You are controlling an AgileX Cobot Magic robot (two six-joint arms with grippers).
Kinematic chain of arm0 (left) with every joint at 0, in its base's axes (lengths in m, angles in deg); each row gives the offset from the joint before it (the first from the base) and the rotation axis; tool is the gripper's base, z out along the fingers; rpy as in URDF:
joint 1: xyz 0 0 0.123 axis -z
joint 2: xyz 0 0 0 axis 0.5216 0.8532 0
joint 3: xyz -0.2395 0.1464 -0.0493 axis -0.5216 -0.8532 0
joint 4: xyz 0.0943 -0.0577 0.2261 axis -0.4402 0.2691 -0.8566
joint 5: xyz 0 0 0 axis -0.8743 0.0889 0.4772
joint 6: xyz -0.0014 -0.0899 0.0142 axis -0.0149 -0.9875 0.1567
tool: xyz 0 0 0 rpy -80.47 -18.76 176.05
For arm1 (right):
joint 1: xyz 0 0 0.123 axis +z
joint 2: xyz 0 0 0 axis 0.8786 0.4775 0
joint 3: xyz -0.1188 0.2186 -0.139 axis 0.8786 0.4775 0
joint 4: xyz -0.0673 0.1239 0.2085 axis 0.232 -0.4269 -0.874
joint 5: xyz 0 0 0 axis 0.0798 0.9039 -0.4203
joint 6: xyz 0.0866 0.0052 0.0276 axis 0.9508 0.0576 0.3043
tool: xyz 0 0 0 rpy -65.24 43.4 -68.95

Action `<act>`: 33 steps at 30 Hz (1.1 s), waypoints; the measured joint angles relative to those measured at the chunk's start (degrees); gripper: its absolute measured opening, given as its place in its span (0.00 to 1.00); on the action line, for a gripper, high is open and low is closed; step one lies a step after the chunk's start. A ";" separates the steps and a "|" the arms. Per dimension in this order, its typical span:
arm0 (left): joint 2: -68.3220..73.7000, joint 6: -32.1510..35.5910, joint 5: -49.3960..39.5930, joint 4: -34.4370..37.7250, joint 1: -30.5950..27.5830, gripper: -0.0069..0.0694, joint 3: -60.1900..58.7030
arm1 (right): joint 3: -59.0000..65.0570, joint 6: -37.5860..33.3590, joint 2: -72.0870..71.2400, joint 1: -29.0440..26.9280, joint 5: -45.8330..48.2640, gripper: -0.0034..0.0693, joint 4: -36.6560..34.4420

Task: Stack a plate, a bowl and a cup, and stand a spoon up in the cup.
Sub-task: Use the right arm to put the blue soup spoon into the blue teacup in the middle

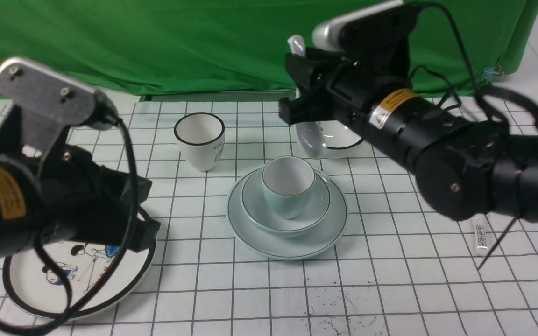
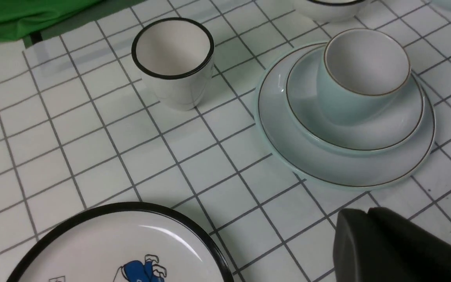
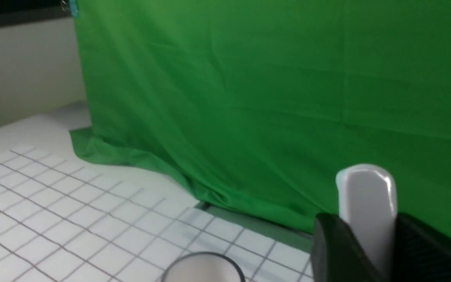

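The pale blue-white plate (image 1: pixel 250 235) lies mid-table with the bowl (image 1: pixel 256 205) on it and the cup (image 1: pixel 287 189) standing in the bowl. The stack also shows in the left wrist view: plate (image 2: pixel 288 145), bowl (image 2: pixel 307 121), cup (image 2: pixel 350 102). My right gripper (image 1: pixel 298 91) is shut on the plain white spoon (image 1: pixel 312 137), held nearly upright with its scoop down, just behind and above the cup. In the right wrist view the spoon handle (image 3: pixel 366 196) sticks out between the fingers of the right gripper (image 3: pixel 366 239). My left gripper (image 2: pixel 366 213) is shut and empty, left of the stack.
A black-rimmed white cup (image 1: pixel 200 140) stands behind and left of the stack. A black-rimmed cartoon plate (image 1: pixel 63 289) lies under my left arm. A black-rimmed bowl (image 1: pixel 343 137) sits behind the right gripper. A printed spoon (image 1: pixel 481 235) lies at the right. A green cloth hangs at the back.
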 joint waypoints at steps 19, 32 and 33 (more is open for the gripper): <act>-2.50 -0.61 3.95 0.24 0.00 0.05 -2.39 | 0.00 -2.73 10.73 0.54 -7.24 0.43 -0.05; -16.43 -1.29 -2.91 2.52 0.00 0.05 -4.88 | 0.00 -6.47 -6.43 0.54 12.07 0.22 -0.05; -16.98 -1.29 -3.06 2.32 0.00 0.05 -5.36 | 0.00 -6.58 -7.01 0.54 12.93 0.20 -0.05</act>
